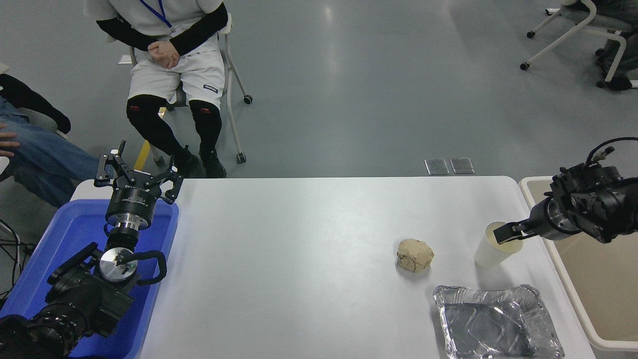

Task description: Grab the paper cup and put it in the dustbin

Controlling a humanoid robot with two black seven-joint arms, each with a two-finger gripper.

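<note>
Upright near the right end of the white table (309,239): the paper cup (491,252), white outside, cream inside, mouth open upward. At its rim, the right gripper (504,233), reaching in from the right edge, black fingertips across the cup's mouth; whether clamped on the rim or merely over it, cannot tell. Just right of the table, the beige dustbin (558,269), its rounded rim beside the cup, right arm crossing above it. Left of the cup, apart from it, a crumpled tan paper ball (414,255); nearer the camera, a silver foil tray (498,321). Parked at lower left over a blue plastic bin (75,234): the left gripper (137,169), fingers spread wide, holding nothing. Beyond the table's far side, a seated person (169,55), hands clasped.
</note>
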